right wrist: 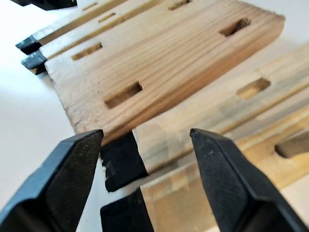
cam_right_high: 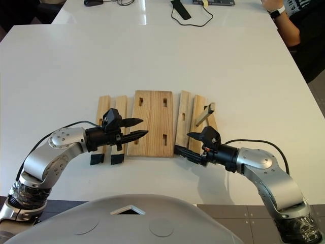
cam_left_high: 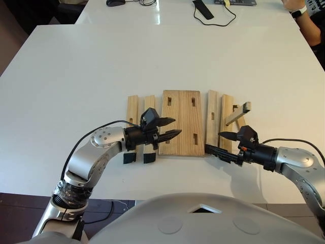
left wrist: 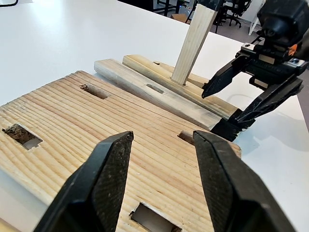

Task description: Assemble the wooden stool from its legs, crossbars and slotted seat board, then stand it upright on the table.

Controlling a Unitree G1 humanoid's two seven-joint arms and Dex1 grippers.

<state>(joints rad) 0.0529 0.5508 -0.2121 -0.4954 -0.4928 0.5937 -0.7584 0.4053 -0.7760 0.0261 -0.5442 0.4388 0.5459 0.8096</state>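
Note:
The slotted seat board [cam_left_high: 180,122] lies flat in the middle of the white table [cam_left_high: 76,76]. Two legs [cam_left_high: 141,122] with black foot caps lie side by side to its left, and two more legs [cam_left_high: 218,119] lie to its right. A short crossbar [cam_left_high: 237,114] stands tilted out of a slot in the rightmost leg. My left gripper [cam_left_high: 170,128] hovers open over the board's left near part, holding nothing. My right gripper [cam_left_high: 217,142] is open at the near end of the right legs, its fingertips [right wrist: 63,174] on either side of a black foot cap [right wrist: 120,162].
A second white table behind carries a black mouse [cam_left_high: 116,2], a dark flat object with a cable [cam_left_high: 203,10] and a person's wrist with a watch [cam_left_high: 298,10] at the far right. The near table edge runs just below both grippers.

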